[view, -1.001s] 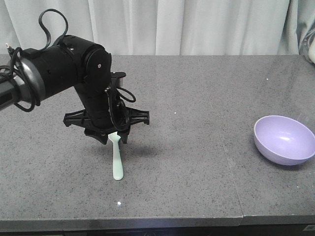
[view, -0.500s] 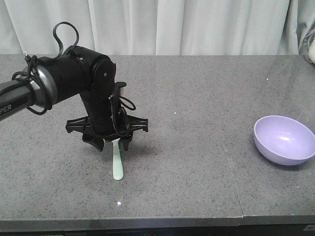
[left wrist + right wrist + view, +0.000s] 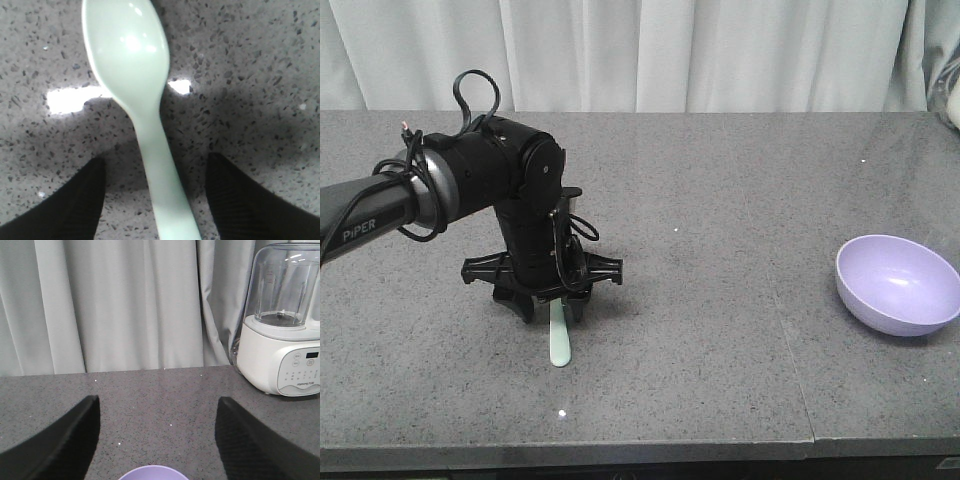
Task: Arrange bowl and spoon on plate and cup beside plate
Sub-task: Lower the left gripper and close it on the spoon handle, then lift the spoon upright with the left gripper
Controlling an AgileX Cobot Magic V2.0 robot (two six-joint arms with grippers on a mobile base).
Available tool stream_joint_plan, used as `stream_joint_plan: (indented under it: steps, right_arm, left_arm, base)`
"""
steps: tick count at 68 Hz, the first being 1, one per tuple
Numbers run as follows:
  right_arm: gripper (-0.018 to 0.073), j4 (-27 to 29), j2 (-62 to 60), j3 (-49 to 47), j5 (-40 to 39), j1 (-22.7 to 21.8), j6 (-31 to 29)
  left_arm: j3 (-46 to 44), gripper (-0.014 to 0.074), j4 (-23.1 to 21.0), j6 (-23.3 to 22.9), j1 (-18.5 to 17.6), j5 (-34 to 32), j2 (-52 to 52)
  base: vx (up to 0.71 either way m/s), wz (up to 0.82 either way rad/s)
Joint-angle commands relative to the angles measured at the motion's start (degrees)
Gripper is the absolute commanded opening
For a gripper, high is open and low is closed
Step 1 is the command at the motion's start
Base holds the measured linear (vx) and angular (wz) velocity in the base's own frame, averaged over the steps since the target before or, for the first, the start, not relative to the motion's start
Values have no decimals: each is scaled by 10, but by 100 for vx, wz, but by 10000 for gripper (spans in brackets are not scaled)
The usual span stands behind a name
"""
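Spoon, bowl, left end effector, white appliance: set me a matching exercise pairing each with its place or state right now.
Column one:
1 spoon
2 bowl
3 left end effector
4 white appliance

Column two:
A open, straddling a handle
B empty, near the front view's right edge
C lying on the table, ungripped
D standing by the curtain

Pairs: 1-C, 2-B, 3-A, 4-D.
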Motion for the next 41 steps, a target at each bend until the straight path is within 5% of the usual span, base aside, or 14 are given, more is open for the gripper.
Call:
stream_joint_plan:
  steps: [1,13,29,41]
  right_arm:
    - [488,-5,2,-17,-41,-4,-2]
    - [488,-5,2,-17,-41,-4,-2]
    - [488,-5,2,-17,-41,-4,-2]
    - [488,-5,2,-17,-41,-4,-2]
  left_arm:
    - [-15,433,-17,0,0,6,-24]
    - [-15,347,-19,14,0,9,-22]
    - [-15,-9,-19,46,0,10,-22]
    - [-15,-7,-18,75,0,5,-23]
  base:
    - [0,0]
    - [0,0]
    - [0,0]
    - [0,0]
